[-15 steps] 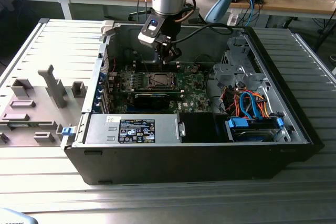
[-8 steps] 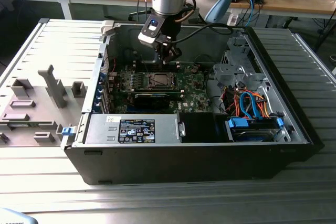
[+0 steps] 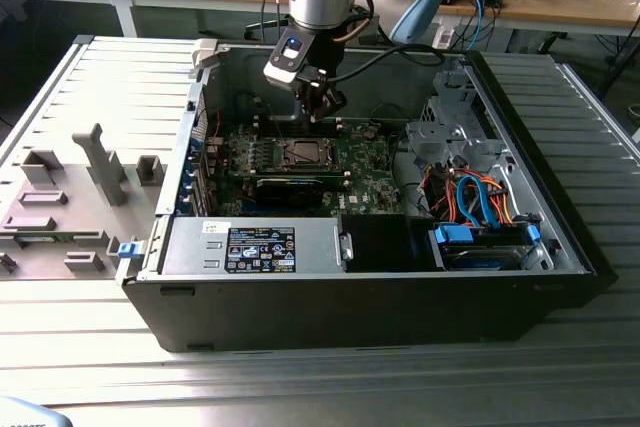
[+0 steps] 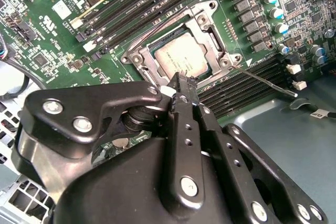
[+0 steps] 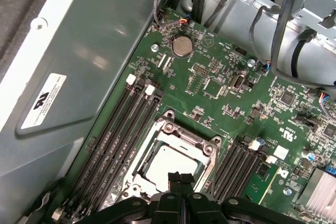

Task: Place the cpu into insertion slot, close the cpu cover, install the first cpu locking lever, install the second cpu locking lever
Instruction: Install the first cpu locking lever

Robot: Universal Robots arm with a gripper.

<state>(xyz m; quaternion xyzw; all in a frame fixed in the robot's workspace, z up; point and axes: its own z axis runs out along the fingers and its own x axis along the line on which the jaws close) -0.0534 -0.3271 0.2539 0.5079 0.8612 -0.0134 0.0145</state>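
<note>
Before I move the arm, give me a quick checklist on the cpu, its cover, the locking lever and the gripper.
1. cpu lying flat inside the frame window: ok.
2. cpu cover down around the chip: ok, it looks flat in both wrist views.
3. Thin locking lever latched: not ok, it appears to jut out sideways, away from the cover.
4. gripper empty: ok, shut with nothing between.
5. Fingertips clear of the cover: cannot tell; they hang over its edge.
</note>
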